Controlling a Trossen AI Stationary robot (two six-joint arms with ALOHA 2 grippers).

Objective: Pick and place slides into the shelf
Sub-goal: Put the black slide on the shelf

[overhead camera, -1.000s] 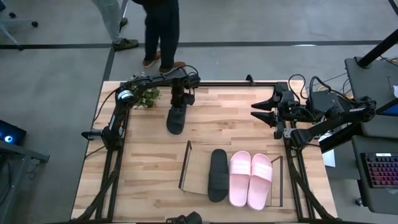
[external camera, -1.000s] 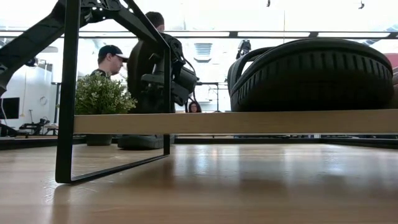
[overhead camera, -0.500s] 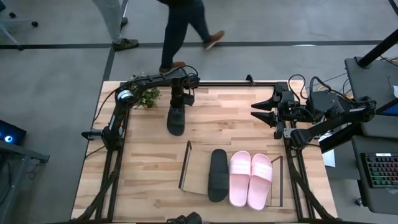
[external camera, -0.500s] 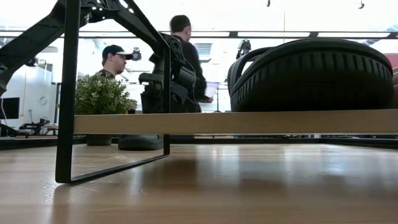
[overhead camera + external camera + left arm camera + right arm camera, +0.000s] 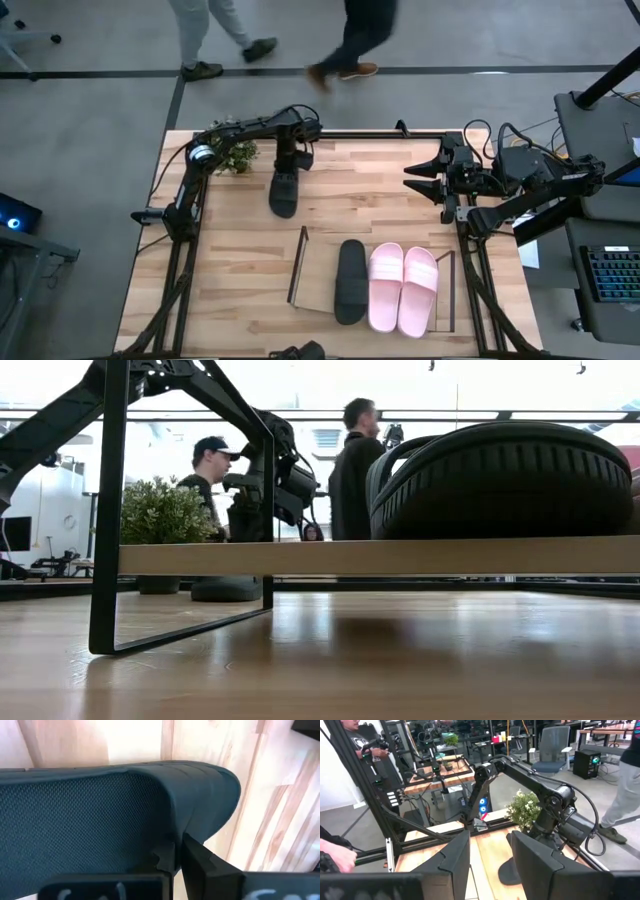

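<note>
One black slide (image 5: 284,196) lies sole-down on the table near the far left. My left gripper (image 5: 288,166) stands over its far end and is shut on its strap. The shelf (image 5: 318,272) lies at the near middle. On its board rest another black slide (image 5: 350,282) and two pink slides (image 5: 386,287) (image 5: 418,290), side by side on their soles. My right gripper (image 5: 412,181) hangs open above the table's right side, with nothing between its fingers. My left gripper pinches the edge of the black slide's textured strap (image 5: 169,827) between its two fingers (image 5: 202,862). The fingers come from above and point steeply down. The slide's sole (image 5: 226,589) lies flat on the table.
A small potted plant (image 5: 232,153) stands at the far left corner, just left of my left gripper. The shelf has thin dark upright frames at its ends (image 5: 298,266). Bare tabletop lies between the held slide and the shelf. People walk on the floor beyond the far edge.
My left gripper has stayed over the black slide, which lies where it lay. The people beyond the table's far edge have walked toward the right.
</note>
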